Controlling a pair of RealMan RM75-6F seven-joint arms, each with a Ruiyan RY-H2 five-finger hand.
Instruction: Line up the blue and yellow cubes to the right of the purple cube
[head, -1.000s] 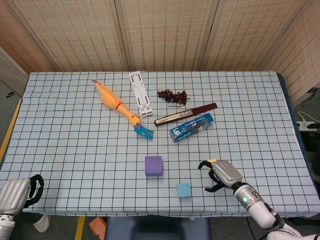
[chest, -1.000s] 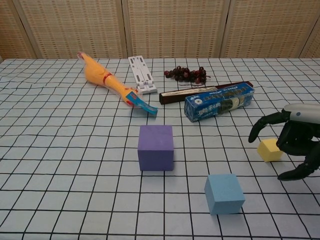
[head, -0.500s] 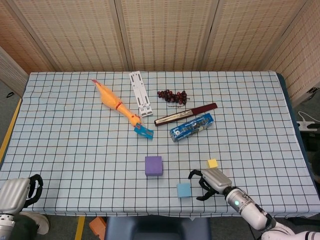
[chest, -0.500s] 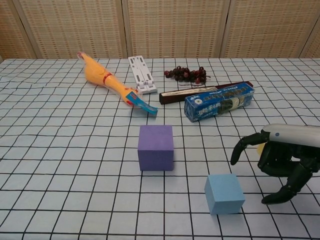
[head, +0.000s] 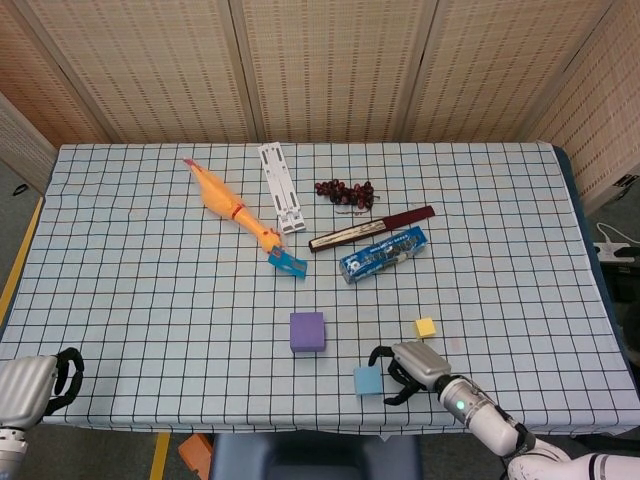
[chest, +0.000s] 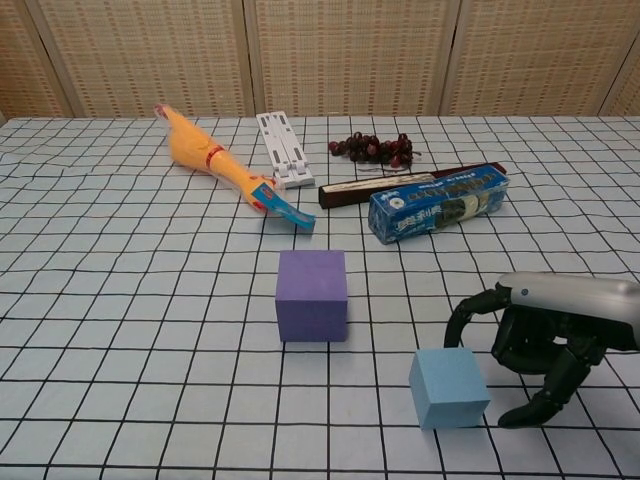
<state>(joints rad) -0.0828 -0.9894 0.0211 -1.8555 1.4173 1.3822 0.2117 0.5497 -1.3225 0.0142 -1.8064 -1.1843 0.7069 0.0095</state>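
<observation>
Spread and holding nothing, the right hand (chest: 535, 345) sits low over the table just to the right of the blue cube (chest: 449, 387), its dark fingers (chest: 465, 312) curved toward the cube without clearly touching it. The blue cube lies near the front edge, in front of and to the right of the purple cube (chest: 312, 295). The yellow cube (head: 425, 327) shows only in the head view, beyond the hand and well to the right of the purple one; in the chest view the hand hides it.

The step in hand looks like taking hold of the blue cube. Doing it well probably means bringing thumb and fingers onto opposite flat faces, squarely, so the cube does not twist or skid on the checked cloth (head: 130, 280), then setting it in line with the purple cube's right side.

No container is in sight; a blue packet (chest: 438, 203) lies farther back, its contents unseen. The left hand (head: 40, 382) rests at the front left corner, fingers curled, empty.
</observation>
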